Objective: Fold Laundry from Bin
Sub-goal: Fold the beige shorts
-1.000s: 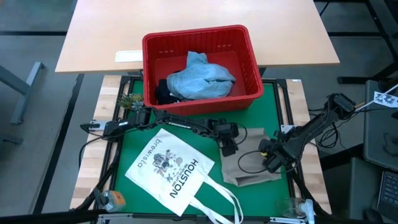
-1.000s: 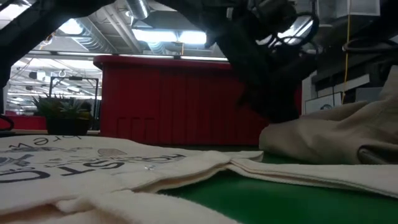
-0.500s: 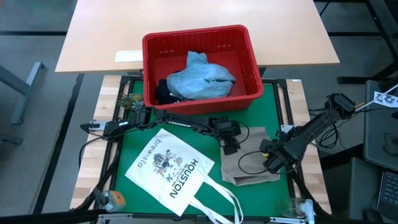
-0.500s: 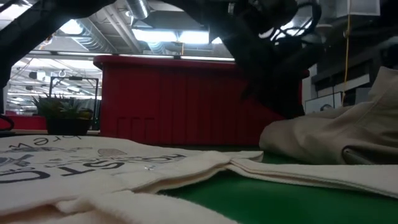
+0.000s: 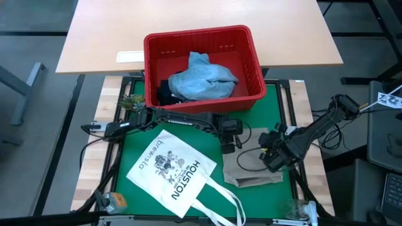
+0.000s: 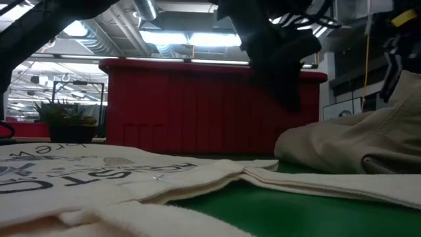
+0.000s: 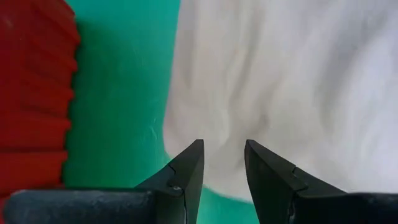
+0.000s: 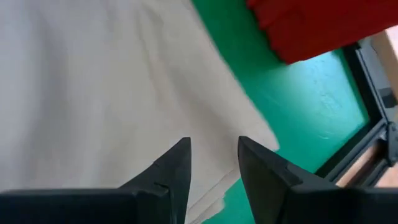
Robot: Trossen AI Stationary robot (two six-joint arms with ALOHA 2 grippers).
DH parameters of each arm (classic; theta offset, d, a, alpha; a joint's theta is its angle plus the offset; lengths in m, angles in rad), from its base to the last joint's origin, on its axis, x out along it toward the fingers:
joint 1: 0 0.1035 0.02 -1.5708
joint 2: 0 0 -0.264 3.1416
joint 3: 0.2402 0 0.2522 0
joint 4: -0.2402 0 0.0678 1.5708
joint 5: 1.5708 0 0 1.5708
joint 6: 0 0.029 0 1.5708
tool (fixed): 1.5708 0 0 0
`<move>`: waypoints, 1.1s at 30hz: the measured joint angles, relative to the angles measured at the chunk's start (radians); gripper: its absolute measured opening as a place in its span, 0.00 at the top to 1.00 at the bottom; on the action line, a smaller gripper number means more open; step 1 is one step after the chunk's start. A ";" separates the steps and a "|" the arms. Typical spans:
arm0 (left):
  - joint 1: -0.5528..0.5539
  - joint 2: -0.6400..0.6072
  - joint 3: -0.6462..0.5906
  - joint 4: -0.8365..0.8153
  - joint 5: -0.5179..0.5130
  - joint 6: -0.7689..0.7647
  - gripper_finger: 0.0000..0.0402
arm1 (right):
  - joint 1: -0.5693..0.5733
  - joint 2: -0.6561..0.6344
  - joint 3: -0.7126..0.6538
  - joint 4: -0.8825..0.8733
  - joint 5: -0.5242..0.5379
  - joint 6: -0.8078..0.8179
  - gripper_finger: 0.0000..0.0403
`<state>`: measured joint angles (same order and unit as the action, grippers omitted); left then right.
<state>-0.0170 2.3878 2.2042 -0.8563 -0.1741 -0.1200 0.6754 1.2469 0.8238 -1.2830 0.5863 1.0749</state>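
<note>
The folded beige cloth (image 5: 251, 166) lies flat on the green mat, near the right side. It also shows in the left wrist view (image 7: 280, 81) and the right wrist view (image 8: 93, 81). My left gripper (image 5: 227, 145) hovers over the cloth's far left corner, open and empty (image 7: 222, 155). My right gripper (image 5: 267, 147) hovers over the cloth's right part, open and empty (image 8: 213, 152). The red bin (image 5: 251, 69) stands at the mat's far edge. It holds light blue denim (image 5: 204, 78) and a dark garment (image 5: 164, 94).
The white "HOUSTON" tote bag (image 5: 173, 169) lies spread on the mat's near left, its handles reaching toward the near edge. A black frame (image 5: 295, 125) borders the mat. A small plant (image 5: 129, 100) sits left of the bin. A wooden table (image 5: 94, 37) lies behind.
Both grippers have risen off the beige cloth and drawn toward the table's far edge, the left one toward the bin. The cloth has stayed folded on the mat.
</note>
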 joint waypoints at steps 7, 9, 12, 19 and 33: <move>-0.009 0.000 -0.073 0.035 -0.001 -0.007 0.72 | -0.143 0.000 -0.007 0.063 0.019 -0.222 0.67; -0.009 0.000 -0.103 0.083 -0.001 -0.008 0.72 | -0.183 0.000 -0.036 0.109 0.028 -0.287 0.67; -0.009 0.001 -0.135 0.114 0.000 -0.008 0.72 | -0.243 0.000 -0.112 0.191 -0.004 -0.358 0.67; 0.005 0.001 -0.215 0.171 -0.030 -0.008 0.72 | -0.338 -0.001 -0.270 0.353 -0.094 -0.407 0.67; 0.096 0.001 -0.181 0.147 -0.087 0.026 0.72 | -0.493 -0.003 -0.291 0.356 -0.108 -0.353 0.67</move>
<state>0.0791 2.3890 2.0229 -0.7090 -0.2616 -0.0940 0.1820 1.2436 0.5331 -0.9271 0.4783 0.7220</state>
